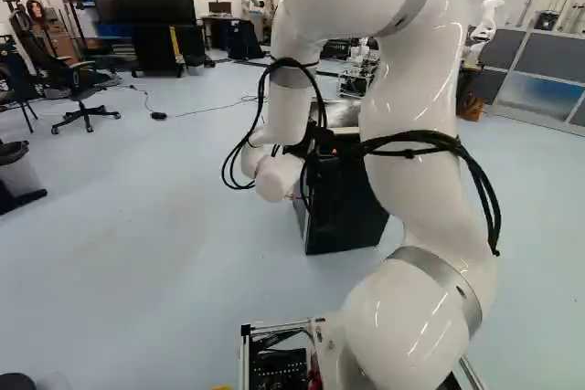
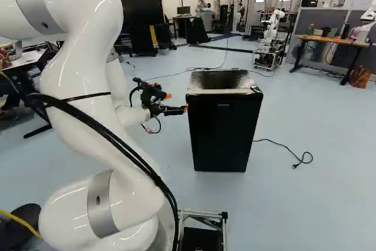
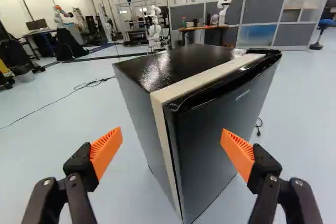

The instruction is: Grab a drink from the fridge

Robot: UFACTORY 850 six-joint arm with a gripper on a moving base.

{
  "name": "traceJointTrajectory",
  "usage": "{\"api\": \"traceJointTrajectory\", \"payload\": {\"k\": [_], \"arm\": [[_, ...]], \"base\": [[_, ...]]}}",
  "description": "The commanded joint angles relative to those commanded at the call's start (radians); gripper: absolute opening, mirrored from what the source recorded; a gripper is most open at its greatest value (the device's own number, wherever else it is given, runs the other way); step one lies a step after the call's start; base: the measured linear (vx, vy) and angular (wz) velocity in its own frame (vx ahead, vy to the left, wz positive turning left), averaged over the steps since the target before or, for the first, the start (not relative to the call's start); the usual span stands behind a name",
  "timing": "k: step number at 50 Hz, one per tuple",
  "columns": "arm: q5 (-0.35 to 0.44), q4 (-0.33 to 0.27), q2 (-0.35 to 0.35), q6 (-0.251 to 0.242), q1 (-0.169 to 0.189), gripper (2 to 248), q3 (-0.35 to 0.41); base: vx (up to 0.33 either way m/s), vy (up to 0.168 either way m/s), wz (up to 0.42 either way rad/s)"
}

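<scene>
- Drink: none in sight, so you can take it to be inside the fridge, which stands on the floor ahead of your base, its door looking shut.
- Your claw is open and empty, its orange pads spread wide on either side of the fridge's near front corner in the wrist view — reaching in from the left of the fridge in the right base view.
- Step in hand, as I judge it: lining up to open the door. No drink can be taken until that is done.
- Next you'd want to ease one finger onto the door's near upright edge, by the pale strip, and draw it outward. The black cap at the far top corner looks like a hinge cover, so pull from this side.
- Go gently: a hard push could shift the fridge or make the pad slip off the smooth edge.
- Leave room for the swing; your arm and base stand on the door side — either could block it.
- Mind the loose black cables on the arm, which might snag as the door opens.
- Beside the fridge, a power cord trails over the floor.
- Farther off stand an office chair and another robot, both well clear.
</scene>
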State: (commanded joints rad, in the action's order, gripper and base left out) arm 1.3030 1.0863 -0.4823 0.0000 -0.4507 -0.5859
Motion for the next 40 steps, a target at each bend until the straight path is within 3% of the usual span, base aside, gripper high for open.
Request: {"api": "traceJointTrajectory", "payload": {"k": [15, 40], "arm": [[0.0, 0.094, -0.071, 0.0, 0.013, 247, -0.078], [0.0, 0.104, -0.095, 0.0, 0.024, 247, -0.116]], "base": [[0.0, 0.0, 0.0], [0.0, 0.0, 0.0]]}}
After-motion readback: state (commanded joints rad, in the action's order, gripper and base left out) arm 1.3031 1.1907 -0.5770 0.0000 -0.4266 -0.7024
